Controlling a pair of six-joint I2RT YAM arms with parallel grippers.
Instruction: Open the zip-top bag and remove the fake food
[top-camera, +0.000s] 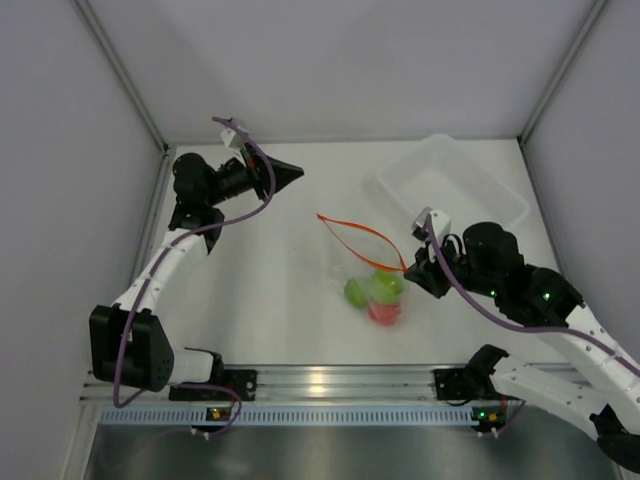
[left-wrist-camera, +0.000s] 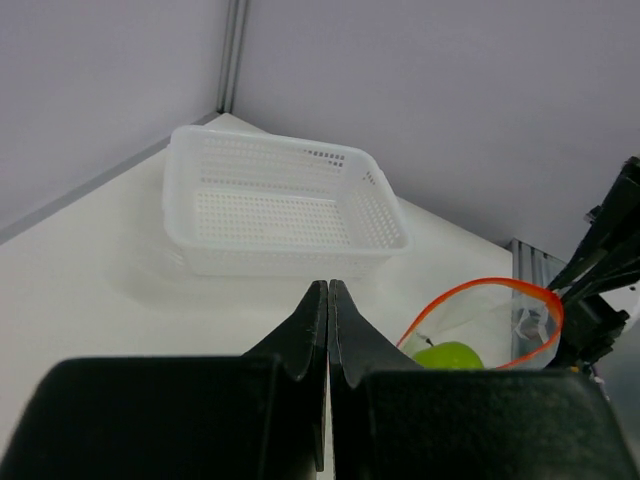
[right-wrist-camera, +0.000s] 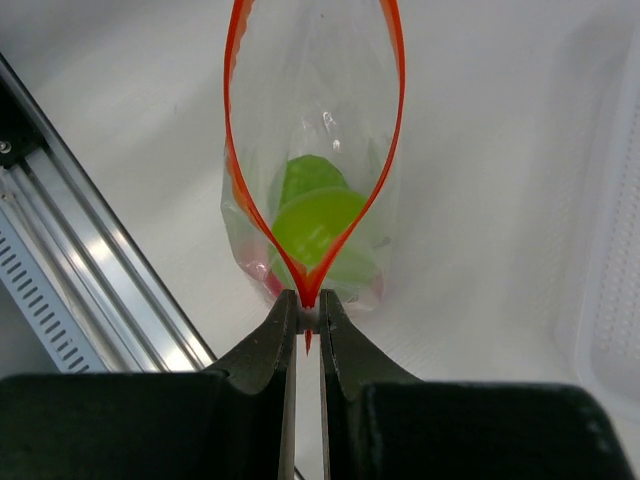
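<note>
Zip-top bag is hanging right of centre toward the near edge of the desk, mouth gaping. The right gripper is pinching one end of its red-orange zip strip between closed fingers, while the left gripper is hovering near the far-left corner, fingers pressed together on nothing. Risk: that single thin pinch slipping under a pull, or a tilt sending the fake food rolling off the near edge. Clear film is blurring the bag's outline, and green balls are largely hiding the red ball in the right wrist view.
</note>
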